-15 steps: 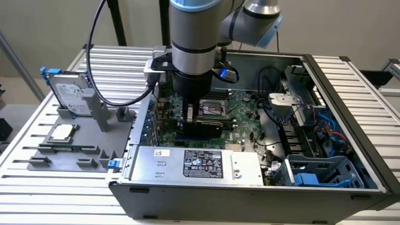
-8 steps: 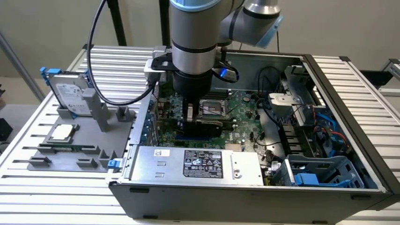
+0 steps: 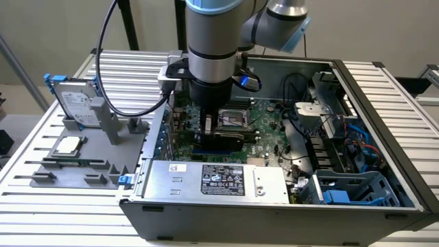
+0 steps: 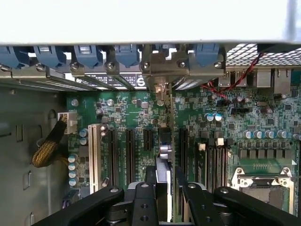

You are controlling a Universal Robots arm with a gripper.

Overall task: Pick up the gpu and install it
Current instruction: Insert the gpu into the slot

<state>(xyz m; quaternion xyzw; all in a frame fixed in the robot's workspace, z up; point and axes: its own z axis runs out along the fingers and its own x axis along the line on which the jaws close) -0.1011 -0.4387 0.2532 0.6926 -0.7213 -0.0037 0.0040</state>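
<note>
Gripper point(image 4: 162, 195) is down inside the open computer case point(image 3: 384, 98), its two black fingers point(image 4: 141, 202) closed narrowly on the gpu point(image 4: 164, 150), which it holds on edge between them. In the wrist view the card runs away from the fingers as a thin vertical strip, its silver end bracket point(image 4: 162, 92) reaching up toward the rear slot openings with their blue latches point(image 4: 127, 54). The card stands over the motherboard point(image 4: 136, 113), in line with the row of black expansion slots point(image 4: 129, 150); whether its edge is already touching a slot I cannot tell.

In the exterior view the arm point(image 3: 213, 41) stands straight down over the board, with the gpu point(image 3: 230, 139) dark beneath it, just beside the processor socket point(image 3: 233, 118).

By my judgement the pick-up is done and the installing step is in hand: the card is being lined up with, or pressed into, its slot. Seating it calls for a straight push down with the card kept upright and the bracket meeting its rear opening.

On the counter point(image 3: 41, 216) at the exterior view's left, a grey fixture point(image 3: 89, 170) carries the hard drive point(image 3: 75, 100) and the processor chip point(image 3: 69, 145), well apart from the work.
</note>
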